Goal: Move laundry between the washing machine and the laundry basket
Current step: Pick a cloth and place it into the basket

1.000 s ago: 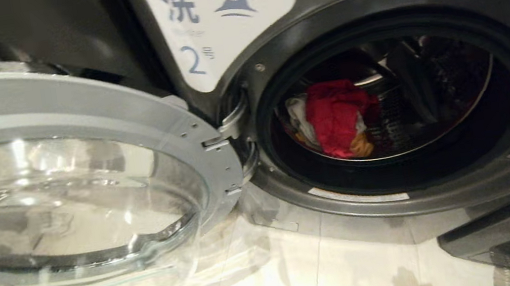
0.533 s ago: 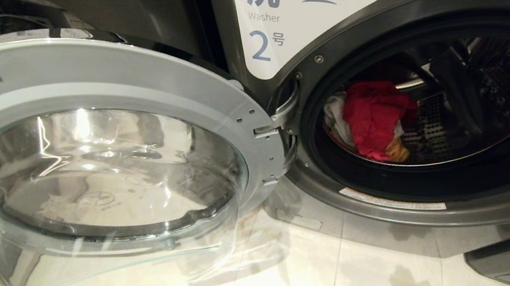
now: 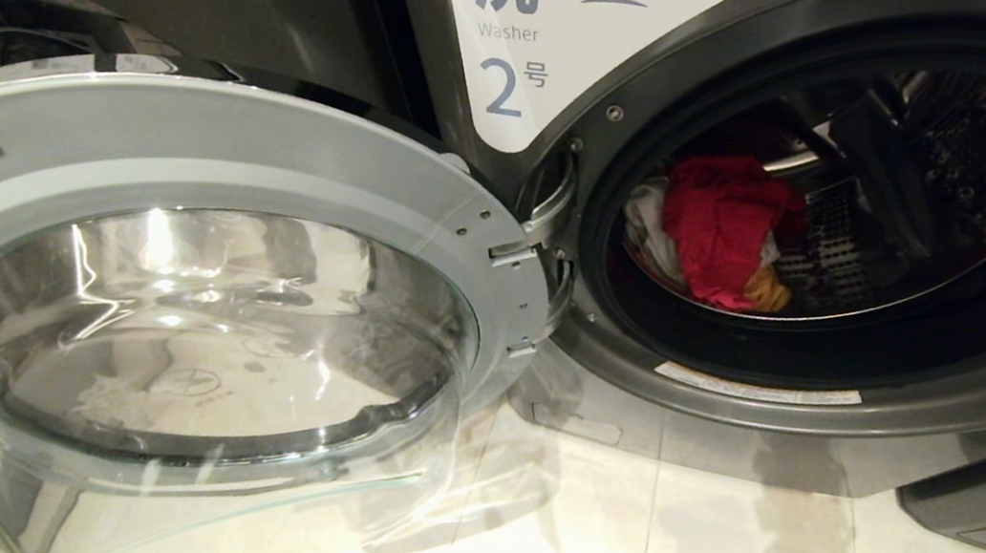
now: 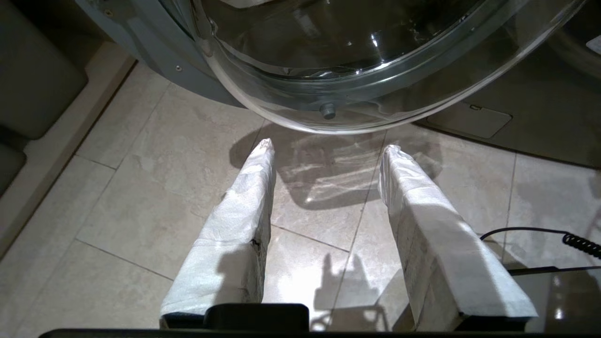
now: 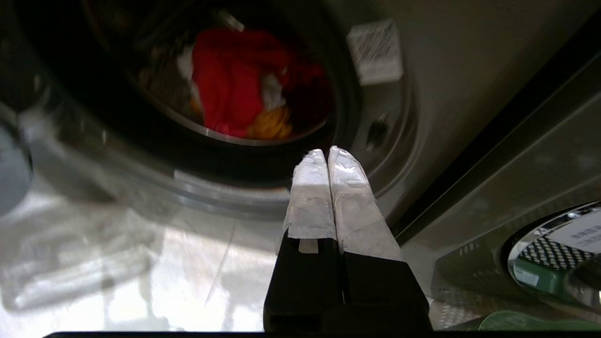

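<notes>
Laundry [image 3: 723, 230] sits in a small heap inside the drum of the washing machine [image 3: 802, 2], towards the hinge side: a red garment on top, a white piece tucked behind it and a yellow-orange scrap at its lower edge. The round glass door [image 3: 196, 289] hangs wide open over the tiled floor [image 3: 588, 543].

We see our right gripper [image 5: 327, 152] only in its own wrist view, its taped fingers pressed flat together and empty, aimed at the lower lip of the opening, well short of the clothes. Our left gripper [image 4: 326, 152] hovers just under the bulge of the door glass, its padded fingers [image 4: 244, 197] spread with nothing between them.

We judge the reach into the drum has not yet begun. The main risk is that our right fingers go in pressed together and merely push the heap deeper instead of taking hold. The tips could also catch on the door seal, since they point low. Our left gripper sits close to the glass, so a lift could knock the door. A green shape at the edge of the right wrist view may be the laundry basket [image 5: 530, 277], though we cannot be sure.
</notes>
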`<state>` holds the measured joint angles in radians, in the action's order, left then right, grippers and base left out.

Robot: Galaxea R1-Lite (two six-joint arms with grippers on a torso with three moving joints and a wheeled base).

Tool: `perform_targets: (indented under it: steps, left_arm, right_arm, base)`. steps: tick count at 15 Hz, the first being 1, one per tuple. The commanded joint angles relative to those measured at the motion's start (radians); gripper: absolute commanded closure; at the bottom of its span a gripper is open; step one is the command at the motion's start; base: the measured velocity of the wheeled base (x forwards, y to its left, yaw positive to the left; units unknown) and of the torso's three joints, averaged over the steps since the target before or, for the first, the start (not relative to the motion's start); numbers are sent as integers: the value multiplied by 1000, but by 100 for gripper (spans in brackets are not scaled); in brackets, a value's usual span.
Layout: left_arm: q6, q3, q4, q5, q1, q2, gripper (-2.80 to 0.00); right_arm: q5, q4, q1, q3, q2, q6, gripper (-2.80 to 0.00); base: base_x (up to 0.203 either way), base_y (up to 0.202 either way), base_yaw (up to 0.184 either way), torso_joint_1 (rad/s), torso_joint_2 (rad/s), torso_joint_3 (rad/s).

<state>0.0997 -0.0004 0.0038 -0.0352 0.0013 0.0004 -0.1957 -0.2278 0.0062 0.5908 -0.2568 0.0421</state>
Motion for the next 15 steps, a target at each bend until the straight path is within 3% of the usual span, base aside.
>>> perform_targets:
  steps: [1,3,6,10,15]
  left_arm:
    - [-50,-1,-1,0,0,0,0]
    - [-58,-1,-1,22,0,0,0]
    - [-61,0,-1,28,0,0,0]
    - [-61,0,-1,28,0,0,0]
    - [-61,0,-1,28,0,0,0]
  right_arm:
    - [-140,-86,1,265,-329,125,0]
    - [-339,-193,0,340,-440,220,0]
    - [-548,-241,-12,223,-453,261,0]
    - [-567,-249,-46,328,-451,259,0]
    - [-637,-298,-71,661,-563,254,0]
  base:
    - [0,0,0,0,0,0]
    - [0,0,0,0,0,0]
    - [0,0,0,0,0,0]
    - [0,0,0,0,0,0]
    - [0,0,0,0,0,0]
